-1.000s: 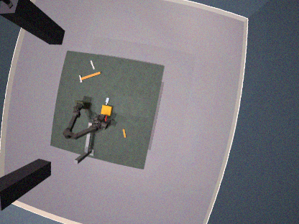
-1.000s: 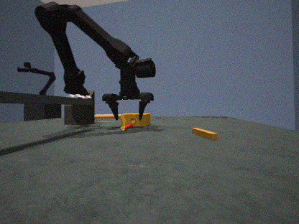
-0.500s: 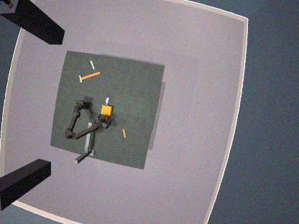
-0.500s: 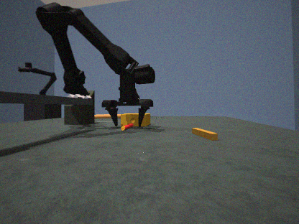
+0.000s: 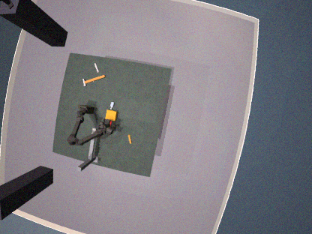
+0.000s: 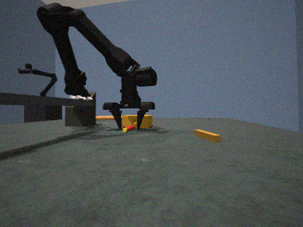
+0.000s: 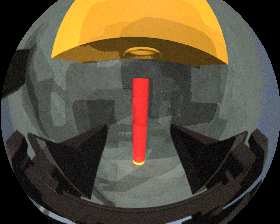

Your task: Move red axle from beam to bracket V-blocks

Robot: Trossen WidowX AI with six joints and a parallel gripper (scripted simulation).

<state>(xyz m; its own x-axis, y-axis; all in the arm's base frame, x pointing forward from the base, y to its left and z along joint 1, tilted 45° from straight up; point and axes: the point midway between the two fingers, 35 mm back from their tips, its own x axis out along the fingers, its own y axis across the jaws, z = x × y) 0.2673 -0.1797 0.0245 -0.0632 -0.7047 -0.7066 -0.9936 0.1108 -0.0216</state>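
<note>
Red axle (image 5: 110, 122) (image 6: 129, 128) (image 7: 140, 117) is out of the orange block (image 5: 111, 115) (image 6: 146, 121) (image 7: 142, 25), lying low by the mat's surface, its yellow-tipped end pointing away from the block. Wrist cam shows a round hole in the block's near side, approx in line w/ the axle, and a gap between block and axle.

Gripper (image 5: 109, 126) (image 6: 130, 129) (image 7: 139, 128) is pointing straight down over the axle, fingers well apart, approx 3/4 open, one on each side of it. Nothing's in its grip; wrist cam has a gap L and R of the axle.

Arm (image 5: 76, 127) (image 6: 69, 38) reaches over from the side, elbow bent high. Grey rail (image 5: 92, 145) (image 6: 36, 99) runs near the arm's base; a white zigzag piece (image 6: 81, 97) shows by it in the exterior view, can't tell if that's the V-blocks. Axle isn't up there, anyway.

Rest of the green-grey mat (image 5: 124, 85) (image 6: 146, 188) (image 7: 125, 185): short orange bar (image 5: 130, 139) (image 6: 207, 135) lying by itself, well apart from the block; long orange bar (image 5: 94, 79) (image 6: 107, 118) w/ a white crosspiece (image 5: 84, 82) at one end; thin white strip (image 5: 96, 67) nearby. Small white piece (image 5: 112, 105) sits just beside the block, on the side away from the gripper.
</note>
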